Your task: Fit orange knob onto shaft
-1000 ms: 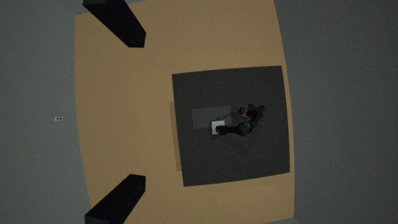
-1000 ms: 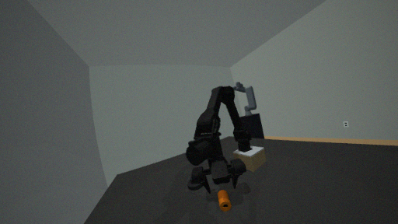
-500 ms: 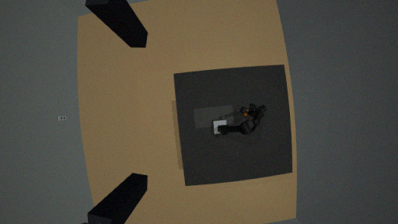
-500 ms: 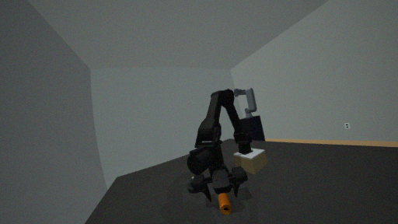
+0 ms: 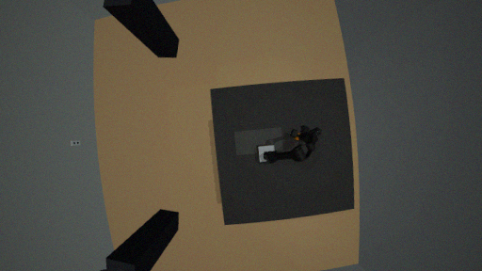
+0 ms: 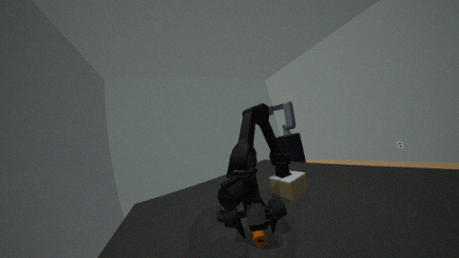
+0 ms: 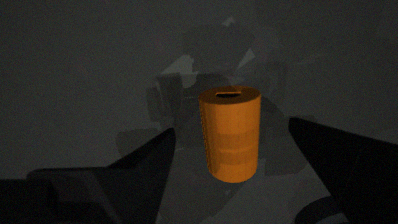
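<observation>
The orange knob [image 5: 297,137] [image 6: 259,238] [image 7: 231,145] lies on its side on the dark table top. The end with its slot-like dark hole faces the top of the wrist view and faces the exterior view. My gripper [image 6: 258,234] [image 7: 230,128] is open and empty, pointing down over the knob. In the wrist view the knob shows between the two fingers, with a gap on each side. A dark curved edge of the round pedestal [image 7: 316,206] shows at the lower right of the wrist view, partly behind the right finger. The silver shaft is hidden in all views.
The arm's base stands on a white-topped block [image 5: 260,156] [image 6: 291,192]. Behind it in the exterior view is a grey bracket [image 6: 290,116] above a dark box [image 6: 296,148]. The dark table top [image 5: 282,202] is edged by tan floor [image 5: 155,141]. Shadows and reflections surround the knob.
</observation>
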Motion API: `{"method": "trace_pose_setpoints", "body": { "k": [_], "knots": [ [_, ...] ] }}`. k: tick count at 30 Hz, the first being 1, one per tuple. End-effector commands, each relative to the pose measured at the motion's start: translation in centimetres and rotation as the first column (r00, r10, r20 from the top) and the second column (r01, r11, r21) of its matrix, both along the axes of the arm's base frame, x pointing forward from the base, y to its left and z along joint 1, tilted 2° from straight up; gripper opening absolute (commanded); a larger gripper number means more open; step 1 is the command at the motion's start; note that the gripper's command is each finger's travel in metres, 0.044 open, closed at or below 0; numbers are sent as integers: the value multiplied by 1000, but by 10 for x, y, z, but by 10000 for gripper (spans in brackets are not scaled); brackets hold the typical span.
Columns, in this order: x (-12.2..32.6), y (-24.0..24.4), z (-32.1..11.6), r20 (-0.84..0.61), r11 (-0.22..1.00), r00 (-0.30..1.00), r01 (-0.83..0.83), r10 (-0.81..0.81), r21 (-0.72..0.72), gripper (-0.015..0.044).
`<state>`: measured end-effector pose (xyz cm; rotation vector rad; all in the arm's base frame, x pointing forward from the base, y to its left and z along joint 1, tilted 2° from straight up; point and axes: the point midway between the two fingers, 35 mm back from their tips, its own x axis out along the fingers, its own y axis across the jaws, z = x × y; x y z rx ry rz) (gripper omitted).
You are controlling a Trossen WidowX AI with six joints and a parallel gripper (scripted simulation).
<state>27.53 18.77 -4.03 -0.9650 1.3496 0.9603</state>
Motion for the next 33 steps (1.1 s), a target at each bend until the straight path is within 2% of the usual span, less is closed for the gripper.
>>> {"method": "trace_pose_setpoints", "body": {
  "k": [1,8,19,28,33],
  "knots": [
    [-1,0,-5,-4,1000,1000,-4,4,3,414],
    [-1,0,-5,-4,1000,1000,-4,4,3,240],
    [-1,0,-5,-4,1000,1000,-4,4,3,240],
    [-1,0,-5,-4,1000,1000,-4,4,3,181],
    [0,0,-4,2,1000,1000,1,-1,5,181]
  ]
}}
